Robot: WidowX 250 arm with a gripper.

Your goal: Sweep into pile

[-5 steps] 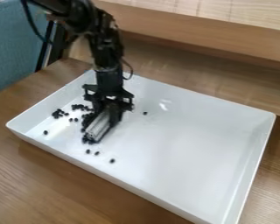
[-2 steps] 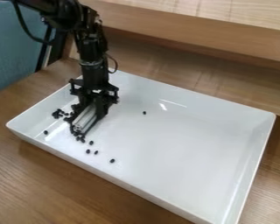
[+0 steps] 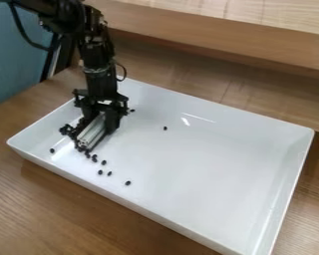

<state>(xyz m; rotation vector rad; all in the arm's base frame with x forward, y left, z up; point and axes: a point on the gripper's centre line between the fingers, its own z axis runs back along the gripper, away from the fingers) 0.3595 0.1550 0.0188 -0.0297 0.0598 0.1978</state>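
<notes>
My gripper (image 3: 97, 128) hangs low over the left part of the white tray (image 3: 209, 159), shut on a pale ribbed sweeping tool (image 3: 91, 134) that slants down to the tray floor. Small black beans (image 3: 64, 129) are bunched just left of the tool. Several more trail from its lower end toward the front. Single beans lie apart: one bean (image 3: 52, 150) near the left wall, one bean (image 3: 127, 183) toward the front edge, one bean (image 3: 165, 128) near the middle and one behind the gripper's right side.
The tray rests on a wooden table (image 3: 49, 199), its walls rising on all sides. Behind it runs a wooden ledge (image 3: 222, 42). A blue-grey panel (image 3: 16, 55) stands at the upper left.
The gripper and tool have moved left across the tray, pushing beans closer to the left bunch. A bean now shows behind the gripper on its right, and the front beans have barely moved.
</notes>
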